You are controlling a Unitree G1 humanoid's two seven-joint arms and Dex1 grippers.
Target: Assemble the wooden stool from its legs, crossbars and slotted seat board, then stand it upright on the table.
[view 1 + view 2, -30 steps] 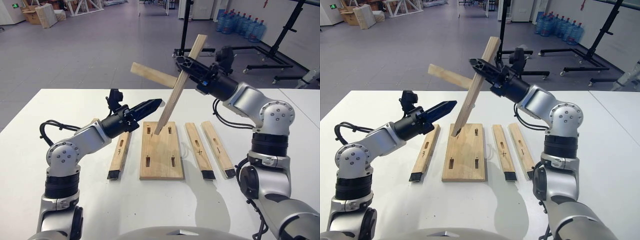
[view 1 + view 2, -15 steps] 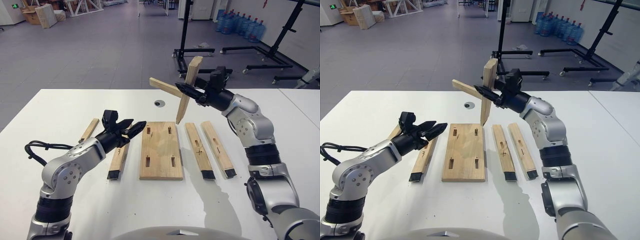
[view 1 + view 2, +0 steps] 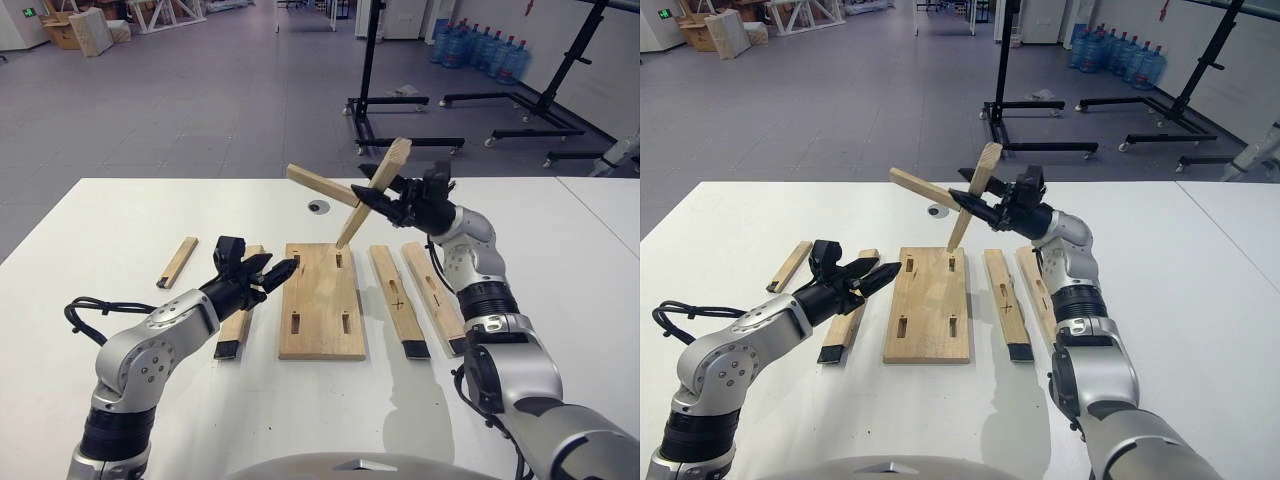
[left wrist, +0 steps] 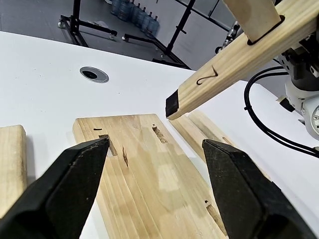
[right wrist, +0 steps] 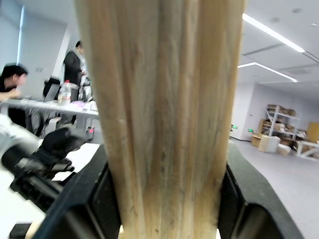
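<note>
White table (image 3: 90, 225), grey floor (image 3: 200, 90), black stands (image 3: 372, 50)

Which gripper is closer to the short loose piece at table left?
Left. Left gripper sits open between the short piece and seat board; right gripper holds the crossed pieces beyond the board.

Seat board (image 3: 322, 300) lies at centre of surface (image 3: 100, 220). At its 3 o'clock: inner leg (image 3: 398, 300), then outer leg (image 3: 435, 298), side by side. At 9 o'clock: left leg (image 3: 234, 330). At 10 o'clock, farther out: short crossbar (image 3: 178, 262). Above its 12 o'clock end: crossed assembly (image 3: 322, 184).
</note>
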